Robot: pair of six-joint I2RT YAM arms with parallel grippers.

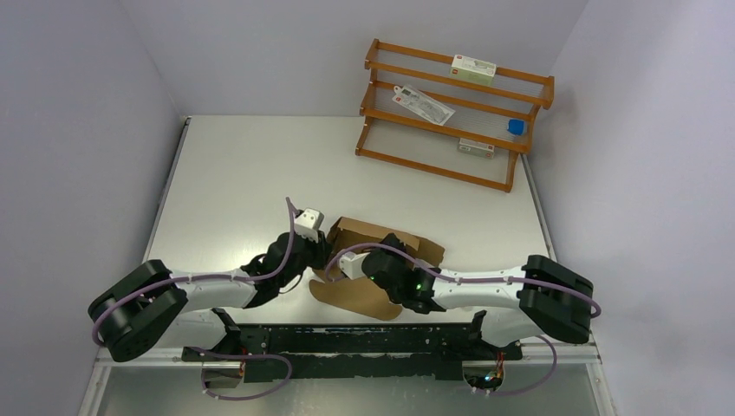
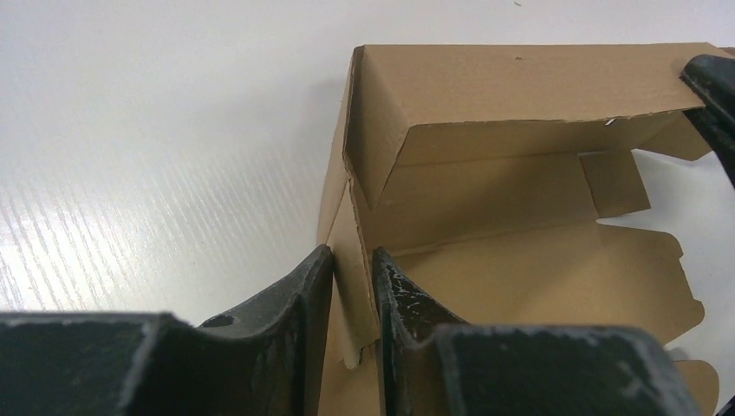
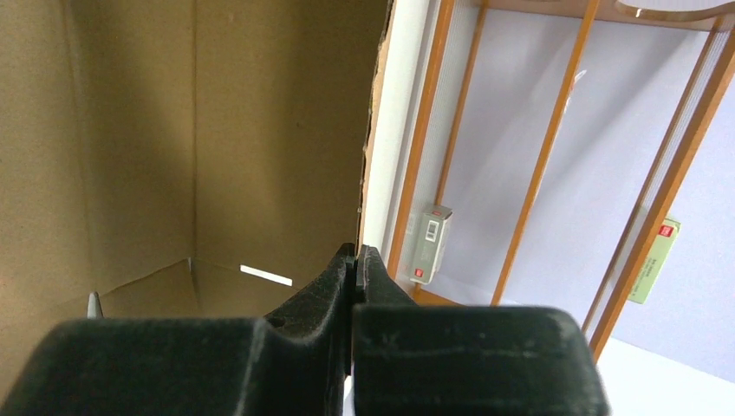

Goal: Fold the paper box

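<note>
The paper box (image 1: 374, 238) is plain brown cardboard, partly raised, with flaps spread flat toward the near edge. In the left wrist view its left wall and back wall stand up (image 2: 485, 165). My left gripper (image 2: 353, 260) is opening around the box's left side flap, one finger on each face. In the top view it (image 1: 319, 250) sits at the box's left end. My right gripper (image 3: 356, 253) is shut on the thin edge of a standing wall of the box (image 3: 217, 130). In the top view it (image 1: 374, 260) is over the box's middle.
A wooden rack (image 1: 451, 113) stands at the back right with small printed cartons and a blue item; it also shows in the right wrist view (image 3: 537, 156). The white table (image 1: 251, 173) spreads to the left and back.
</note>
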